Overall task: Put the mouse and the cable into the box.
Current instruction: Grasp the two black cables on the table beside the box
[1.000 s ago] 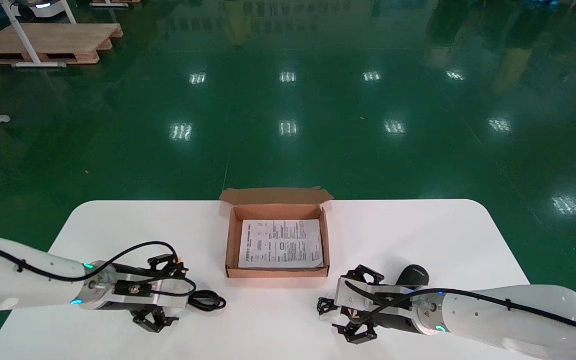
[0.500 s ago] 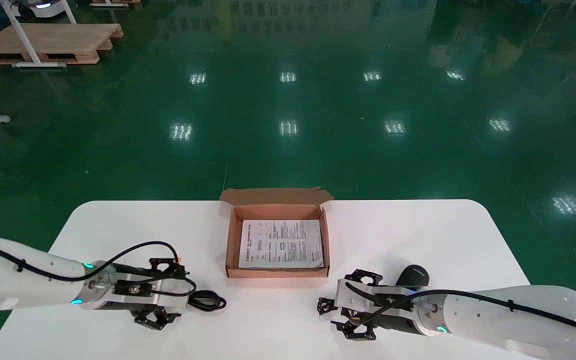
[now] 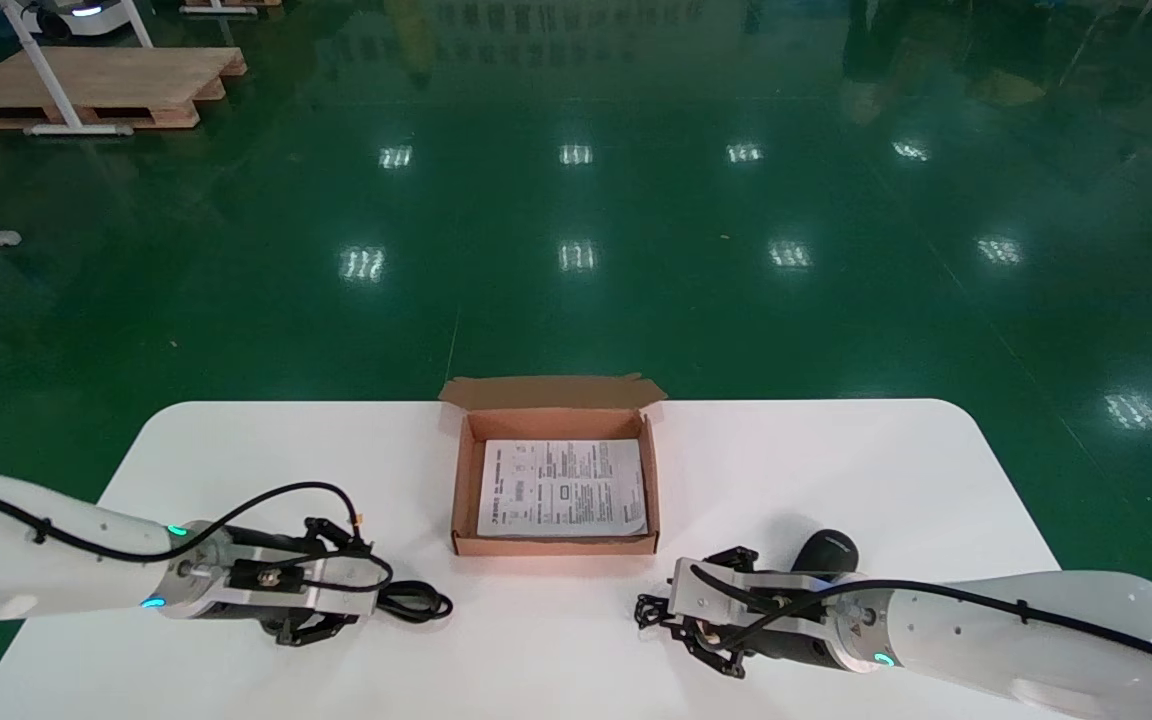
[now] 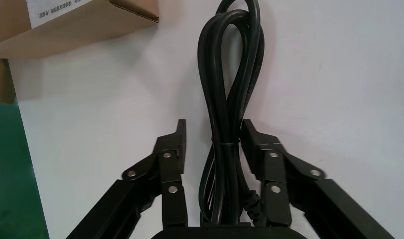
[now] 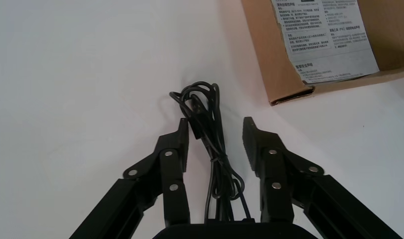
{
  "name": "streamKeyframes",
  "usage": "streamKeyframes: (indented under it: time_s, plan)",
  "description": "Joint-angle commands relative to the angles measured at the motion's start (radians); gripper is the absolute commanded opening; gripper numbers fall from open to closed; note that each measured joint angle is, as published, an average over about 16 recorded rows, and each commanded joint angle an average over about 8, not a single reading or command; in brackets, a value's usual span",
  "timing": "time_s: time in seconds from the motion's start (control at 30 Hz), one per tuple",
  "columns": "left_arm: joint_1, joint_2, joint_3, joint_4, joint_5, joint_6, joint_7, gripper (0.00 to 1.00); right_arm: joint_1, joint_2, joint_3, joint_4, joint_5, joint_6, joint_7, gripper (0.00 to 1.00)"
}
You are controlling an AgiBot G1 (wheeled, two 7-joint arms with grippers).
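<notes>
A thick black coiled cable [image 3: 421,602] lies on the white table, left of the box. My left gripper [image 3: 356,592] straddles it, open. In the left wrist view the cable [image 4: 234,74] runs between the jaws of the left gripper [image 4: 212,132], one finger touching it and the other apart. A thin tied cable [image 3: 650,610] lies between the open jaws of my right gripper [image 3: 681,625]; the right wrist view shows this cable [image 5: 204,114] with gaps on both sides of the gripper [image 5: 214,130]. The black mouse [image 3: 826,552] sits behind the right gripper. The open cardboard box [image 3: 459,490] holds a printed leaflet [image 3: 561,487].
The table's front edge [image 3: 536,712] is close below both arms. The box corner shows in the left wrist view [image 4: 65,30] and in the right wrist view [image 5: 269,59]. Green floor lies beyond the table, with a wooden pallet [image 3: 86,85] far back left.
The fingers of both grippers have drawn inward around their cables over the last second. The arms, the mouse and the box have stayed in place.
</notes>
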Motion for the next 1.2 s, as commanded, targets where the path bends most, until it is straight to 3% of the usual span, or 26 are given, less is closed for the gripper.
streamKeyframes:
  time_s: [0.03, 1.0, 1.2]
  plan:
    - [0.0, 0.0, 0.0, 0.0, 0.0, 0.0, 0.0, 0.0, 0.0, 0.0, 0.0, 0.001, 0.0, 0.0, 0.0, 0.0]
    - [0.0, 0.0, 0.0, 0.0, 0.0, 0.0, 0.0, 0.0, 0.001, 0.003, 0.001, 0.003, 0.0, 0.0, 0.0, 0.0]
    - [-0.043, -0.021, -0.01, -0.024, 0.001, -0.003, 0.011, 0.0, 0.058, 0.033, 0.02, -0.006, -0.009, 0.04, -0.017, 0.0]
